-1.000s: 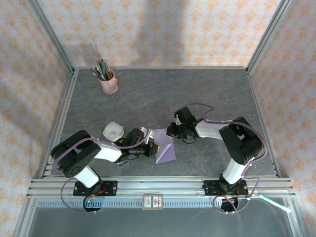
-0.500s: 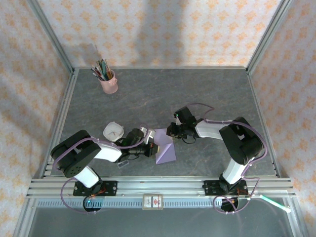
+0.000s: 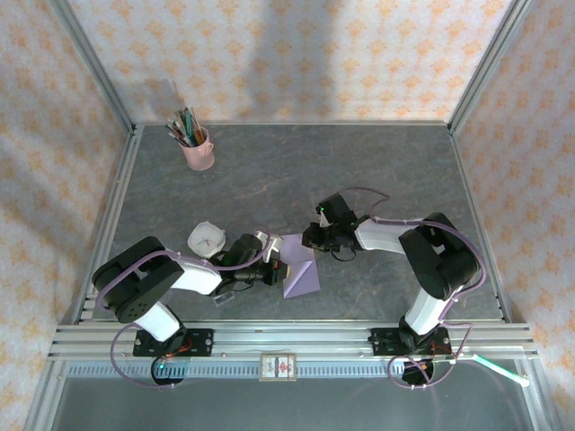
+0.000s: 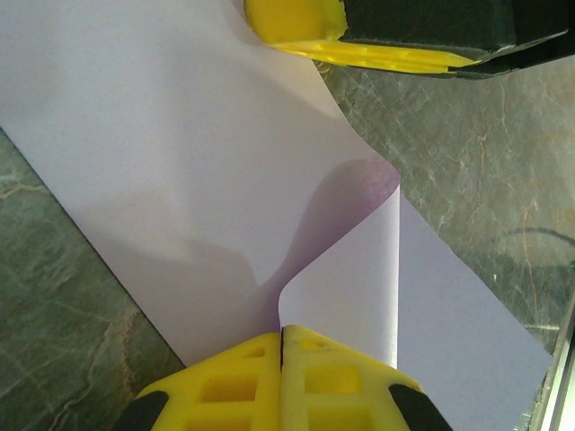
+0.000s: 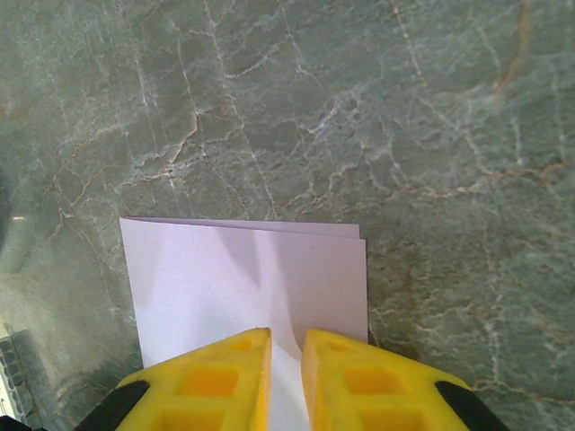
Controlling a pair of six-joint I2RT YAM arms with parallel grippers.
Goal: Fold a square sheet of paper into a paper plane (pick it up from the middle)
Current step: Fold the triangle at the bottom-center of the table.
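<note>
Lavender square sheet of paper [image 4: 162, 162], edges cropped, curls into closed left gripper [image 4: 282, 337].

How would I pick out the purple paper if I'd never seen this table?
On the grey stone-patterned table, look near the front edge, between the left claw and right claw. The lavender paper sheet lies there, partly folded, the only flat purple thing, unlike the pink pencil cup far behind.

overhead view looks down from behind; both wrist views closely share the sheet [image 4: 180, 162].
</note>
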